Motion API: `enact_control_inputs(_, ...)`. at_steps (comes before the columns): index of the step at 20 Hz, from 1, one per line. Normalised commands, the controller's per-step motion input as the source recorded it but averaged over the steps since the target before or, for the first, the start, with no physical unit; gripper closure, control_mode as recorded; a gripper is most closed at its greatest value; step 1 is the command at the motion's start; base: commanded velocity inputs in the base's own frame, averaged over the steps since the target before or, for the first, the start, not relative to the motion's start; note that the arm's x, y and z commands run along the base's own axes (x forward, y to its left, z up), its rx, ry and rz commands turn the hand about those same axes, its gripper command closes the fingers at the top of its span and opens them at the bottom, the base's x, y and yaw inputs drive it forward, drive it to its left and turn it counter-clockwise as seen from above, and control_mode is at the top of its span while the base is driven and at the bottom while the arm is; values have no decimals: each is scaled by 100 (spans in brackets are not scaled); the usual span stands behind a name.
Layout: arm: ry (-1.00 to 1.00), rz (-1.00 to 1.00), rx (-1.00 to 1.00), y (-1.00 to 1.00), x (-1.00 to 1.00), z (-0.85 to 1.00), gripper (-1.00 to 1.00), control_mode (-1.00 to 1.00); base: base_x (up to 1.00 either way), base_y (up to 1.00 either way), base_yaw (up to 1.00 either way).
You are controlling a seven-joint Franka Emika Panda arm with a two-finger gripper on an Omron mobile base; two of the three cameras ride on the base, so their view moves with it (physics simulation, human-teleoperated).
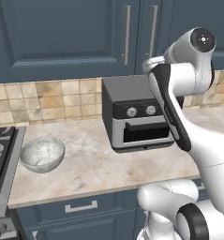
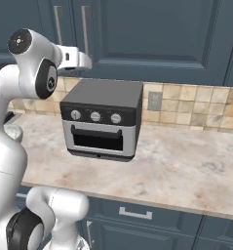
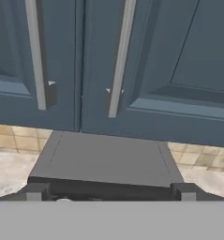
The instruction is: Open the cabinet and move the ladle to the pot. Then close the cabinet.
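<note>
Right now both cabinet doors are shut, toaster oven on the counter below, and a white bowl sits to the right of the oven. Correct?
Not quite. The bowl sits left of the toaster oven, near the stove, as the left base view shows. Both cabinet doors are shut, oven on the counter.

Light is even and diffuse in all three views, moderately bright, with no single visible lamp. The marbled surface (image 1: 99, 164) reads pale and evenly lit, and the toaster oven (image 1: 132, 117) throws only a thin, soft dark band beneath its front edge. The cabinet (image 3: 132, 70) doors look dim and flat; faint lighter bands mark the lower bevels of their recessed panels. The silver handles (image 3: 120, 56) carry soft grey shading, not sharp glare. The white arm (image 1: 197, 140) shows smooth gradients with gentle highlights. Every picture is slightly soft and low in resolution, edges a little fuzzy, without visible bending at the borders.
</note>
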Motion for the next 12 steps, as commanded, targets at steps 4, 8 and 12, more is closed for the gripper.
enact_control_inputs(4, -12, 0, 0, -11, 20, 20, -100, -100, 0, 0, 0)
enact_control_inputs(8, -11, 0, 0, -7, 20, 12, -100, -100, 0, 0, 0)
enact_control_inputs(12, -7, 0, 0, -5, 23, 10, -100, -100, 0, 0, 0)
